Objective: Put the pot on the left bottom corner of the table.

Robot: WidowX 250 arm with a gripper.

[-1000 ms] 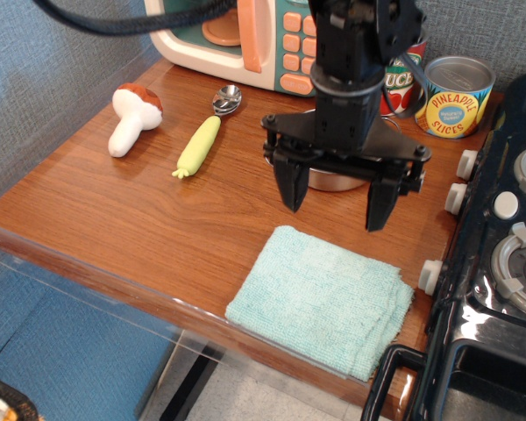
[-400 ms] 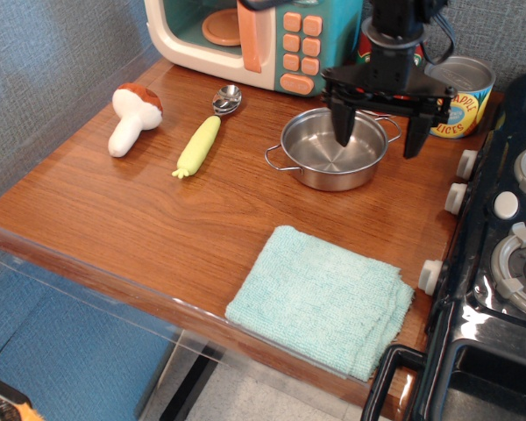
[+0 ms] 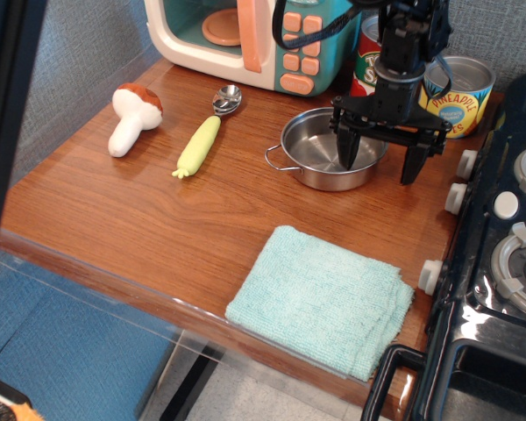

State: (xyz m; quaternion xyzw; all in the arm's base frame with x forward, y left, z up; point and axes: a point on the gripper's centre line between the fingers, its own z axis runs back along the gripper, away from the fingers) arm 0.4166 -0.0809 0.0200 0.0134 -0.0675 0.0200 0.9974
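Note:
The pot (image 3: 320, 158) is a small shiny steel pot with wire loop handles, standing on the brown wood-grain table (image 3: 149, 219) near the back right, in front of the toy microwave. My gripper (image 3: 381, 162) is open and straddles the pot's right rim. One finger (image 3: 347, 151) is inside the pot and the other finger (image 3: 413, 165) is outside, to its right. The jaws stand wide apart. The pot's right handle is hidden behind the gripper.
A toy mushroom (image 3: 131, 117) and a spoon (image 3: 227, 98) with a yellow-green handle lie at the back left. A teal cloth (image 3: 324, 298) lies at the front right. The microwave (image 3: 254, 39), two cans (image 3: 456, 95) and a black stove (image 3: 500, 263) border the back and right.
The gripper went from the table's middle to the pot's right rim, then came down with one finger inside the pot. A dark blurred shape now covers the left edge.

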